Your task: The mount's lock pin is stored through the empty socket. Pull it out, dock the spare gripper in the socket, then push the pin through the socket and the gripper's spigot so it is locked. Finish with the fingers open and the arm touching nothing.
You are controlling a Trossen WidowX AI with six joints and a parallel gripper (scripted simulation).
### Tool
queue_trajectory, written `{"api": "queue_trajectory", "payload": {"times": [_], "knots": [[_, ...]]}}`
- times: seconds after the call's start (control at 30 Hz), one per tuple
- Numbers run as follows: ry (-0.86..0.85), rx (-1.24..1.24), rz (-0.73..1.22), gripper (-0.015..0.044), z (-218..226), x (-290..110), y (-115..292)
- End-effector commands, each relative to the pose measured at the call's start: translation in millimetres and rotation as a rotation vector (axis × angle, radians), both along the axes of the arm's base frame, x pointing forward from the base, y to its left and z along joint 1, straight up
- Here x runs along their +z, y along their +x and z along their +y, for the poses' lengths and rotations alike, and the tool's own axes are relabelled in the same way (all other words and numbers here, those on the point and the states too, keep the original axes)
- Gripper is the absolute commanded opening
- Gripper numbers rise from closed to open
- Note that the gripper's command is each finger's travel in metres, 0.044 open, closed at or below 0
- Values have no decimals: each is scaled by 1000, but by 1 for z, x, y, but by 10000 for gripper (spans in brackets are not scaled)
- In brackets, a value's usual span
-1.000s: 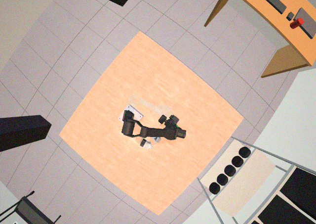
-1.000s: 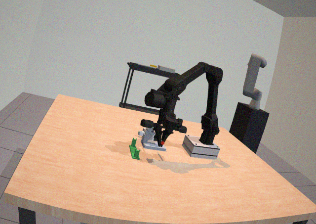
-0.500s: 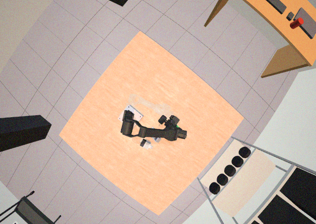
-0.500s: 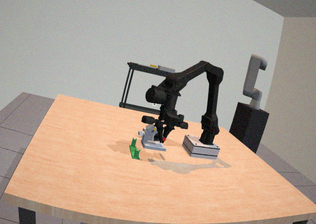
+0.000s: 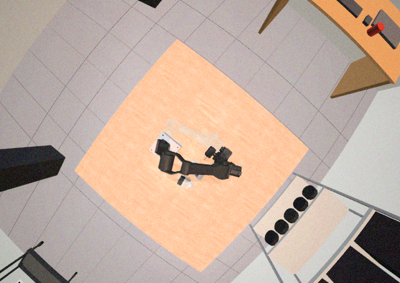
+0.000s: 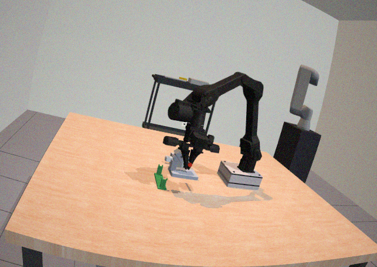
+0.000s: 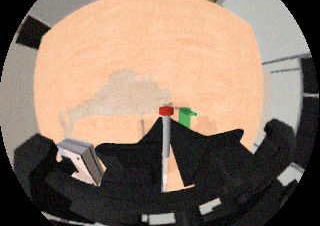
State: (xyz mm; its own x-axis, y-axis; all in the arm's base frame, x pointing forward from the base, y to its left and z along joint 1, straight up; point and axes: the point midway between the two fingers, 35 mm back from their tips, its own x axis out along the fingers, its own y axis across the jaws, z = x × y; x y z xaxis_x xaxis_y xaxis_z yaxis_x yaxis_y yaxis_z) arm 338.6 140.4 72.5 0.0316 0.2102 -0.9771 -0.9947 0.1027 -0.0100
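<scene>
We saw the arm [image 6: 249, 112] bent over from its grey base block [image 6: 254, 183], which sat toward the far right part of the worktop [image 6: 91, 197]. The fingers [image 6: 194, 157] pointed down, clamped on the lock pin [image 7: 164, 146]: a thin grey rod w/ a red head [image 7: 166, 110]. In the wrist view the pin ran straight out between the dark fingers, red head at the far end, free of the socket.

In the exterior view the red head [image 6: 189, 164] hung just above the base plate of the grey mount [image 6: 179, 167], on its right side. We couldn't tell if it touched the plate. The mount stood near the middle of the worktop, left of the arm's base.

The green spare gripper [image 6: 160, 178] stood on the worktop just left of and nearer the front edge than the mount, apart from it, not docked. In the wrist view a bit of green [image 7: 187, 116] showed just right of the pin's head.

From the top view, the arm mostly covered the mount; only a small grey part [image 5: 185, 182] showed beside the forearm.
</scene>
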Motion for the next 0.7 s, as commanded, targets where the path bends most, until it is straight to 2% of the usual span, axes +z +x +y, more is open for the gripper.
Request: {"api": "queue_trajectory", "payload": {"times": [0.0,0.67], "knots": [[0,-10,7,0,4,0,11],[0,-52,4,0,24,4,67]]}}
